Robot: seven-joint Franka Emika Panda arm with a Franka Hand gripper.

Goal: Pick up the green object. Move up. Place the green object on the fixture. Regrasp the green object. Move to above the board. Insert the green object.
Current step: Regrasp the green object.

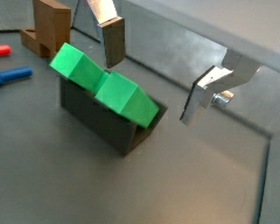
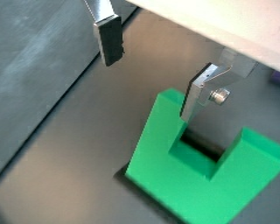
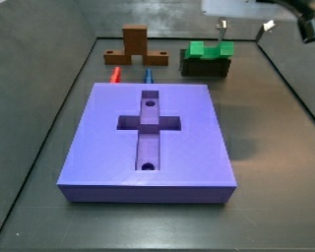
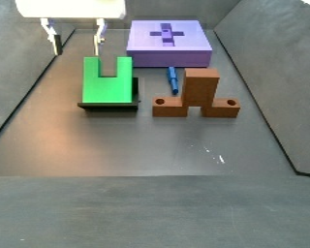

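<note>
Only one finger of the open gripper [image 4: 74,43] hangs above the green object [image 4: 108,82].

A robotics lab test cell: a dark grey tabletop [image 3: 266,138] boxed in by low sloped grey walls. On it sit plastic test pieces, a lavender board [image 3: 150,138] with a cross recess and a brown stepped block [image 4: 196,95]. The end effector [image 4: 74,39] hangs open above the green object [image 4: 108,81].

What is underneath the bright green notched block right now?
The bright green notched plastic block lies on the small dark fixture; their contact is hidden. The open pincer hovers above, empty.
</note>
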